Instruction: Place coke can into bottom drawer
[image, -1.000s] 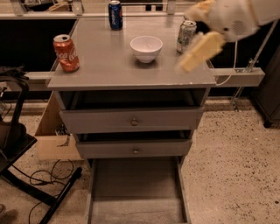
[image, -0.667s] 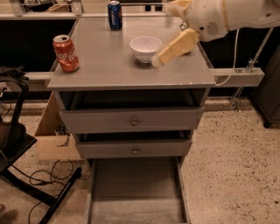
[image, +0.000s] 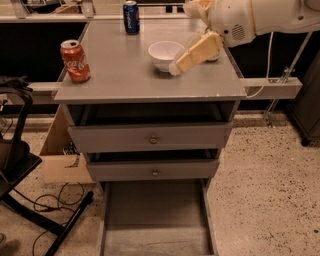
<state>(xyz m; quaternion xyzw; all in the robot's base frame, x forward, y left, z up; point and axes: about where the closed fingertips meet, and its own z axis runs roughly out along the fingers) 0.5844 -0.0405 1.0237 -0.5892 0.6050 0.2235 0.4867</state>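
The gripper (image: 179, 64) is hanging over the right half of the grey cabinet top (image: 125, 75), reaching down and leftward from the white arm (image: 260, 20) at the upper right. Its cream-coloured tip is sitting just beside the right edge of the white bowl (image: 164, 54). Whether it is parted or closed cannot be told from this angle, and it is carrying nothing that shows.

The coke can (image: 75, 61) is standing upright near the left edge of the cabinet top, well apart from the gripper. A blue can (image: 131, 17) is standing upright at the back edge.

Below, the top drawer (image: 150, 137) and the middle drawer (image: 152, 171) are each sitting slightly pulled out. The bottom drawer (image: 155, 210) is standing pulled far out towards the camera, its grey floor lying bare. A cardboard box (image: 62, 162) is resting on the floor to the cabinet's left.
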